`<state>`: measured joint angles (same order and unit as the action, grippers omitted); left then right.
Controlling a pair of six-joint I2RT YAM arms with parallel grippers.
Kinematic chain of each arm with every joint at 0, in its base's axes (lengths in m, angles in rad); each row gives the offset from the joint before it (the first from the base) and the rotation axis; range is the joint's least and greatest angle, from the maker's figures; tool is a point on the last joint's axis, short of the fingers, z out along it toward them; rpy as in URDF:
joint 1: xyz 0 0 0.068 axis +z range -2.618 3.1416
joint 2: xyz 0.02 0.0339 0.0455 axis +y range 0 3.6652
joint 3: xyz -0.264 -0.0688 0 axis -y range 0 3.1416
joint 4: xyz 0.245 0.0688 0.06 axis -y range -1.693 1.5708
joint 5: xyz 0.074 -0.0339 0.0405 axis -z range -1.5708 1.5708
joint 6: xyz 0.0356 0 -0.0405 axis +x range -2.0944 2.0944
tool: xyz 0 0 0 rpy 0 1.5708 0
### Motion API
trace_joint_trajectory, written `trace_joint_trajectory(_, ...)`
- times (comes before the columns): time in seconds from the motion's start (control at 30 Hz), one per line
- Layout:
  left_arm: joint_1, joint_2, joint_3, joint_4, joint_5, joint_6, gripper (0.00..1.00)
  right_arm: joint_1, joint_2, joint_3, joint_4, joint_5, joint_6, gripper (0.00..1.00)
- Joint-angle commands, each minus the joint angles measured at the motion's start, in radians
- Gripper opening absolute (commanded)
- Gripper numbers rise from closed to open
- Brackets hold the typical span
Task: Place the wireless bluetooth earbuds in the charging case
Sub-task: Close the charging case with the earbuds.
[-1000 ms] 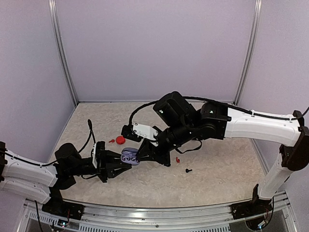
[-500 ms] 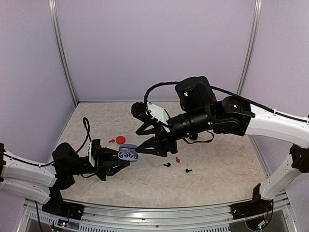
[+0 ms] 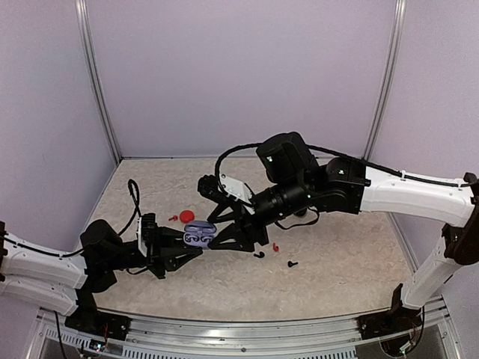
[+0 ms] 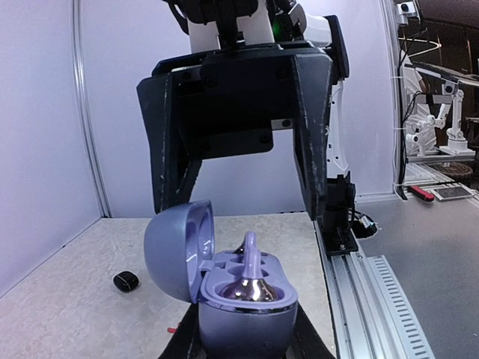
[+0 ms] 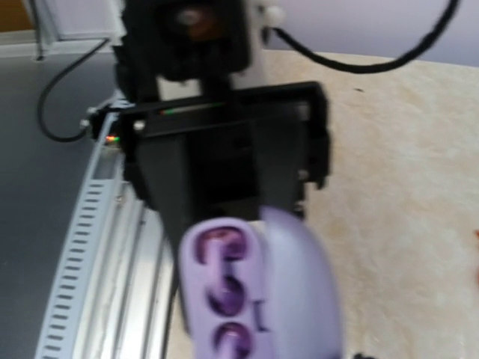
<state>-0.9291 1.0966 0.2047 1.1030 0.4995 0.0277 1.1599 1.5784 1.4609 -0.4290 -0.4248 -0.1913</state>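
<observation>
The open lilac charging case (image 4: pixel 243 318), clamped by the left gripper (image 3: pixel 191 248), is held at 6 o'clock beside the spread right gripper (image 4: pixel 243 209).

Open lavender case (image 4: pixel 241 323), silvery earbud (image 4: pixel 251 271) seated, stem up

Beside the case: the right gripper (image 4: pixel 243 209) slants in from the right toward the open charging case (image 4: pixel 243 303), fingers spread wide to either side, taking up the approach from the right.
Under the case: the left gripper (image 3: pixel 193 245) clamps its base.
Lid (image 4: pixel 178 250): stands upright, walling off one side.
Behind the case: a red case (image 3: pixel 186 216) and a red earbud (image 3: pixel 173 218) lie close together on the surface (image 3: pixel 352 254).
To the right: a black earbud (image 3: pixel 259 254), a further black earbud (image 3: pixel 292 263) and a second red earbud (image 3: pixel 275 247) lie scattered; bare room beyond them.
</observation>
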Motion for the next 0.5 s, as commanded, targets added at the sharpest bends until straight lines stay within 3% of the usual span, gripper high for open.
trace_joint_trajectory(0.0,-0.004,-0.021,0.029,-0.003,-0.045,-0.004,0.00,-0.003,0.009,-0.005,0.005,-0.107,-0.010,0.60)
trace_joint_trajectory(0.47,0.034,-0.009,0.044,-0.002,-0.110,-0.110,0.00,0.029,0.000,-0.044,-0.026,-0.076,-0.069,0.52)
